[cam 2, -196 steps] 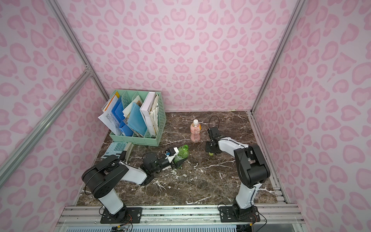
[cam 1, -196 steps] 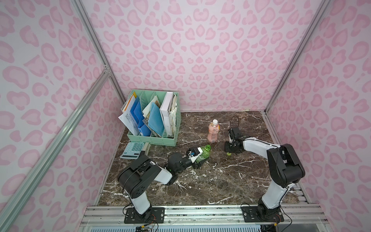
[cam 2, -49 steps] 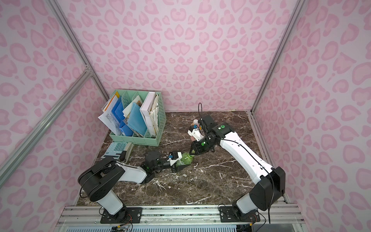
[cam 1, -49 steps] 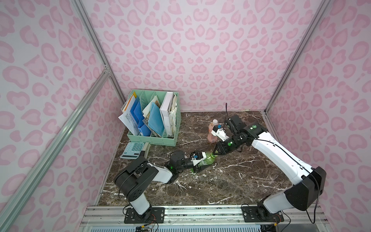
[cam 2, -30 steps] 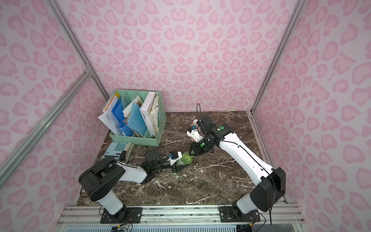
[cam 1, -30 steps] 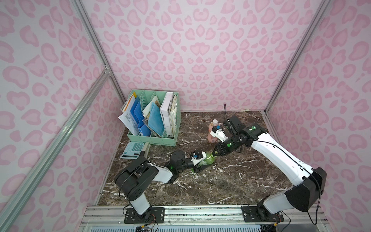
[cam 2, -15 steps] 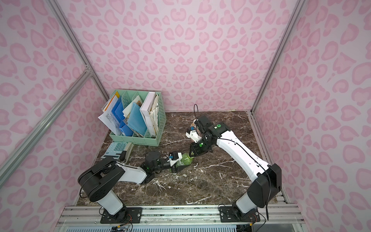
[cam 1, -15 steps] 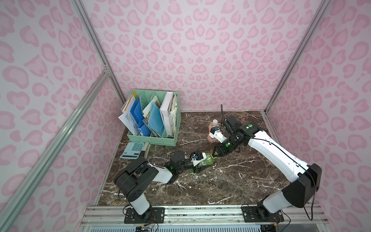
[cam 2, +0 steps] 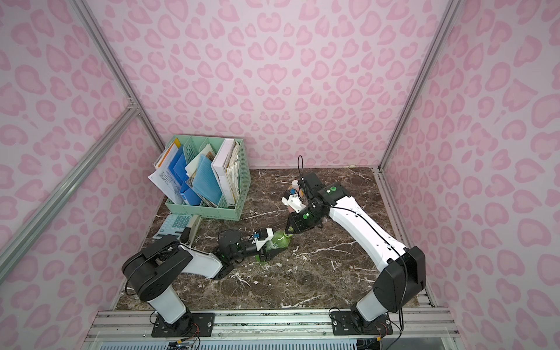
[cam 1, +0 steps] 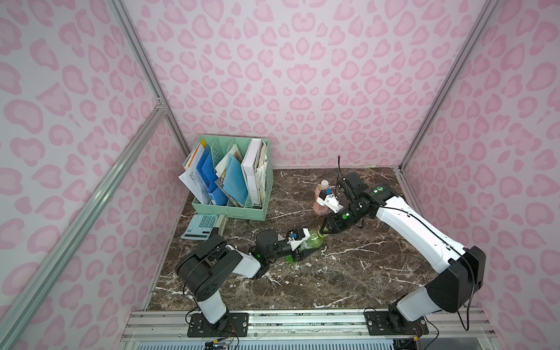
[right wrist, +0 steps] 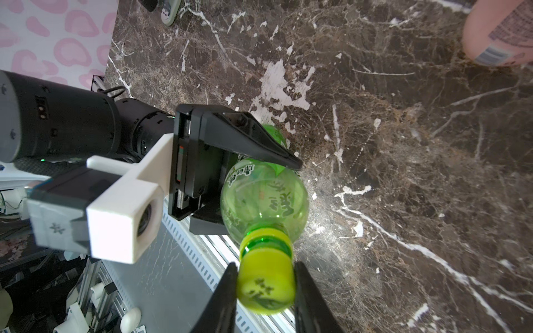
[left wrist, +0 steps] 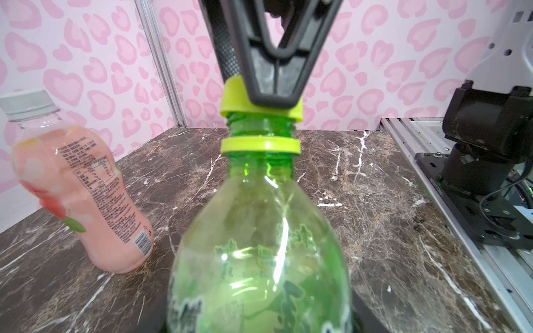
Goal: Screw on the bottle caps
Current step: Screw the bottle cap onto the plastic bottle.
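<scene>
The green bottle (cam 1: 312,242) (cam 2: 278,242) (left wrist: 259,245) leans over the marble table, and my left gripper (cam 1: 298,253) (right wrist: 262,196) is shut on its body. My right gripper (cam 1: 323,232) (cam 2: 288,232) (right wrist: 265,266) is shut on the yellow-green cap (right wrist: 266,285) (left wrist: 230,98). The cap sits slightly askew on the bottle's mouth, with thread showing below it. The pink bottle (cam 1: 319,201) (left wrist: 78,196) stands behind them with its white cap (left wrist: 28,105) (cam 2: 295,182) on. In the left wrist view the bottle hides my left fingers.
A mint file crate (cam 1: 230,209) full of folders stands at the back left, with a calculator (cam 1: 201,227) in front of it. Pink patterned walls enclose the table on three sides. An aluminium rail (cam 1: 303,321) runs along the front edge.
My right gripper has brought the yellow-green cap from the table beside the pink bottle onto the green bottle's mouth. Over the last second it has only edged slightly left and back. The left arm moves only slightly.
</scene>
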